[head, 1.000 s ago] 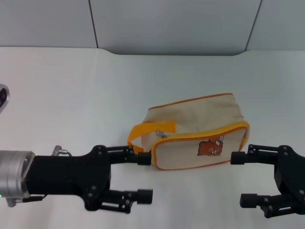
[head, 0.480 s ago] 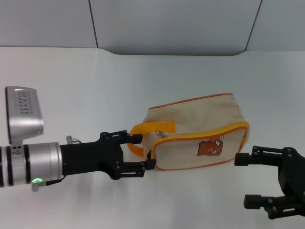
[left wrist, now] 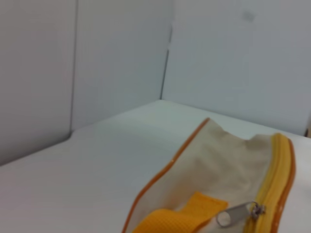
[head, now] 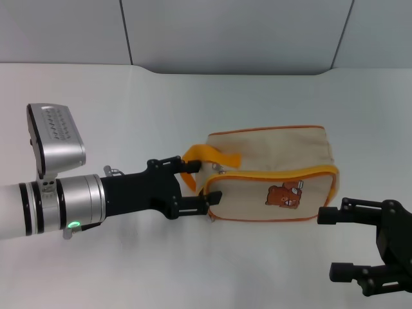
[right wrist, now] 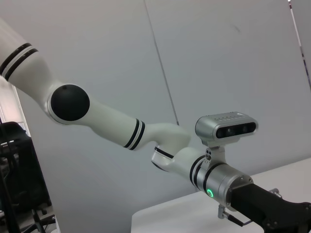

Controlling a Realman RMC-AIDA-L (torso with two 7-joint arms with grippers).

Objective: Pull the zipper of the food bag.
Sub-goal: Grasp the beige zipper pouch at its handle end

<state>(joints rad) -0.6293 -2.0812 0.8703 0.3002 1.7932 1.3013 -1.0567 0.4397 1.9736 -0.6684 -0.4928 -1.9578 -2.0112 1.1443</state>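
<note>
The food bag lies on the white table, beige with orange piping and a brown bear on its near side. Its orange loop handle sits at its left end. The zipper's silvery pull tab lies just in front of the handle and also shows in the left wrist view, beside the yellow zipper seam. My left gripper is open, with its fingers on either side of the bag's left end below the handle. My right gripper is open and empty, near the front right of the bag.
Grey wall panels stand behind the table's far edge. The right wrist view shows my left arm with its wrist camera before a grey wall. Bare table lies left of and behind the bag.
My left gripper has moved forward to the bag's left end. The bag has shifted right and turned a little. The right gripper has drawn back slightly.
</note>
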